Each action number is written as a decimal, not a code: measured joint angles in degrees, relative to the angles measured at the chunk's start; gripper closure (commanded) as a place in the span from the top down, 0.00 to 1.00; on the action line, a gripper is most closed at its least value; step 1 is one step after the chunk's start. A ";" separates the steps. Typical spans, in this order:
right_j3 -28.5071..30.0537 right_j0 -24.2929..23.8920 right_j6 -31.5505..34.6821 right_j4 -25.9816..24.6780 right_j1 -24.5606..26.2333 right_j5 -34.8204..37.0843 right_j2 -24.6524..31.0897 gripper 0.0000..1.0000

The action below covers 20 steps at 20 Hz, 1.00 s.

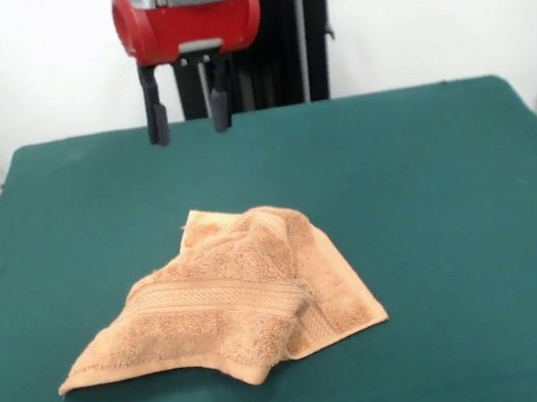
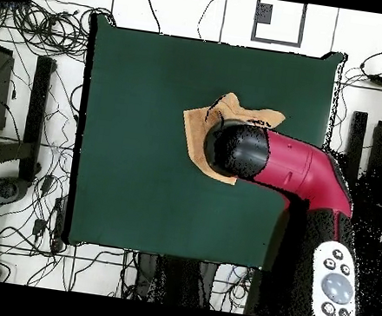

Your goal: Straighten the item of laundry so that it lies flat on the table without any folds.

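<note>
The orange-tan towel [image 1: 233, 302] lies crumpled on the dark green table [image 1: 428, 187], a little left of centre and toward the near edge. Its upper layer is folded over in a bunched ridge, with one ribbed band showing across the fold. My gripper [image 1: 189, 117] hangs open and empty high above the towel and clear of it. In the overhead view the arm's red and black head covers most of the towel [image 2: 199, 136], so only its edges show on the table [image 2: 142, 97], and the gripper itself is hidden.
The black pedestal [image 1: 276, 48] stands behind the far table edge. The red arm [image 2: 306, 177] reaches over the table from the lower right in the overhead view. Cables [image 2: 36, 38] and dark equipment lie on the floor around the table.
</note>
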 measured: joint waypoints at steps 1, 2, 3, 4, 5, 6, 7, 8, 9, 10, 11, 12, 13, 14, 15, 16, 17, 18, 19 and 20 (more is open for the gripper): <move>0.73 -0.01 0.00 0.00 0.18 -1.62 0.00 1.00; 1.20 0.00 0.00 0.01 0.30 -2.71 0.00 1.00; 2.07 0.02 0.00 0.01 0.67 -4.86 -0.03 1.00; 2.35 0.07 0.00 0.00 0.92 -5.63 -0.09 1.00; 2.53 0.12 0.00 0.01 1.14 -6.11 -0.15 1.00; 2.83 0.29 0.00 0.01 1.55 -6.90 -0.33 1.00; 3.05 0.47 0.01 0.01 1.83 -7.32 -0.53 1.00; 3.20 0.62 0.01 0.02 2.07 -7.53 -0.72 1.00; 3.28 0.75 0.01 0.04 2.28 -7.61 -0.88 1.00; 3.43 0.96 0.01 0.07 2.62 -7.65 -1.15 1.00; 3.88 1.32 0.01 0.11 3.02 -7.65 -1.52 1.00; 4.05 1.42 0.01 0.12 3.09 -7.65 -1.59 1.00; 4.23 1.53 0.01 0.13 3.15 -7.66 -1.66 1.00; 4.58 1.73 0.01 0.18 3.26 -7.66 -1.73 1.00; 4.75 1.80 0.01 0.23 3.32 -7.66 -1.74 1.00; 4.84 1.86 0.01 0.25 3.39 -7.66 -1.75 1.00; 4.93 1.92 0.01 0.27 3.46 -7.66 -1.76 1.00; 5.05 1.99 0.01 0.32 3.60 -7.66 -1.76 1.00; 5.15 2.05 0.01 0.37 3.74 -7.66 -1.75 1.00; 5.27 2.12 0.01 0.37 3.87 -7.67 -1.77 1.00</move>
